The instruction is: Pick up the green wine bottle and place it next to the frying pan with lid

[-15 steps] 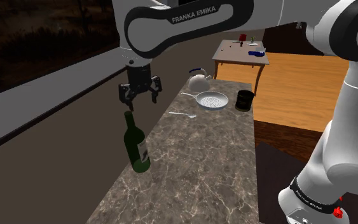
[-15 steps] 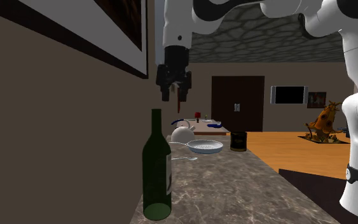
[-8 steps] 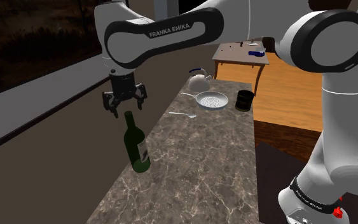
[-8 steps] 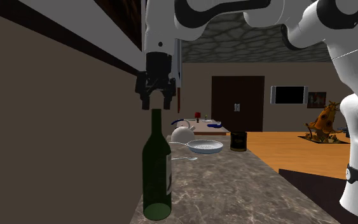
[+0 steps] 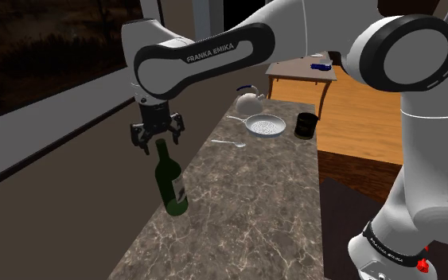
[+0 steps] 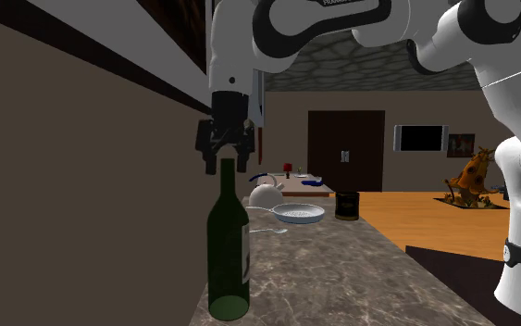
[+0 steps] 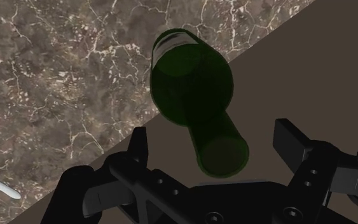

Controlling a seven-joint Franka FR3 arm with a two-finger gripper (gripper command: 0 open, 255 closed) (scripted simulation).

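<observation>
The dark green wine bottle stands upright at the marble counter's edge nearest the wall, on the shoulder view's left. My black gripper hangs straight above it, open, fingertips level with the top of the neck. In the second exterior view the gripper straddles the mouth of the bottle. In the wrist view the bottle sits between my gripper's fingers, and neither finger touches it. The frying pan, pale inside and with no lid on it, lies at the counter's far end.
A white kettle, a black mug and a spoon lie around the pan. A dark wall runs close along the counter beside the bottle. A small table stands beyond on the wooden floor.
The gripper has swung toward the shoulder view's left and come down, from above and beyond the bottle to around its mouth. It stayed open. The bottle has not moved.
</observation>
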